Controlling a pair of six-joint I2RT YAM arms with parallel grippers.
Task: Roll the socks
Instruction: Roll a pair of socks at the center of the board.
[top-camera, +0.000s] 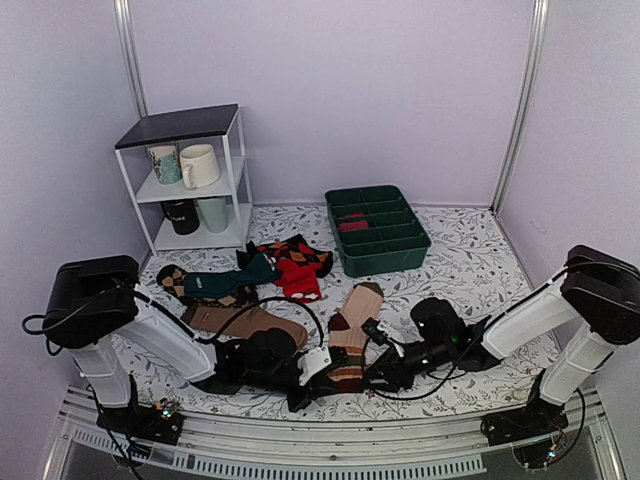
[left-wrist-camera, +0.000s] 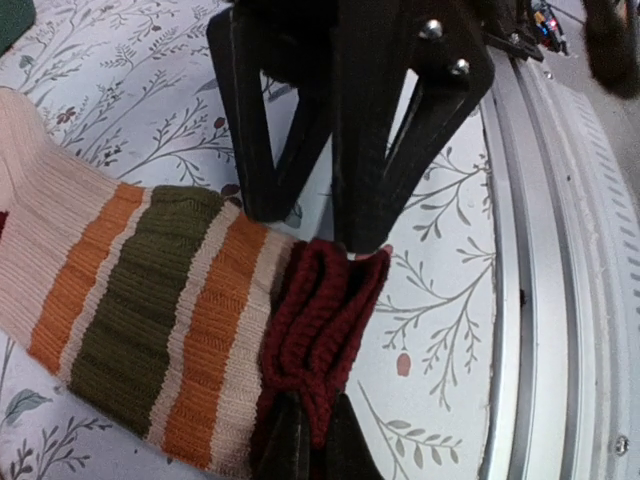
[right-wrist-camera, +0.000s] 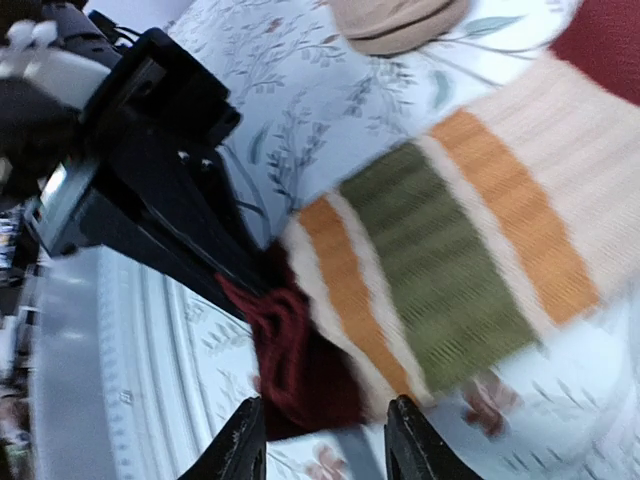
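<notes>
The socks (top-camera: 352, 330) lie stacked on the floral cloth near the front edge, beige feet pointing away and maroon cuffs towards me. In the left wrist view the striped leg (left-wrist-camera: 150, 300) ends in a bunched maroon cuff (left-wrist-camera: 325, 320). My left gripper (left-wrist-camera: 308, 445) is shut on that cuff edge; it also shows in the top view (top-camera: 305, 388). My right gripper (right-wrist-camera: 325, 445) is open, and its fingers (right-wrist-camera: 245, 445) straddle the same maroon cuff (right-wrist-camera: 300, 365) from the other side. In the top view the right gripper (top-camera: 375, 378) faces the left one.
A brown sock (top-camera: 240, 320), a dark green sock (top-camera: 225, 283) and red-and-black argyle socks (top-camera: 295, 262) lie behind the left arm. A green divided tray (top-camera: 378, 230) stands at the back. A white shelf with mugs (top-camera: 190, 180) stands back left. The metal rail (left-wrist-camera: 560, 300) runs close by.
</notes>
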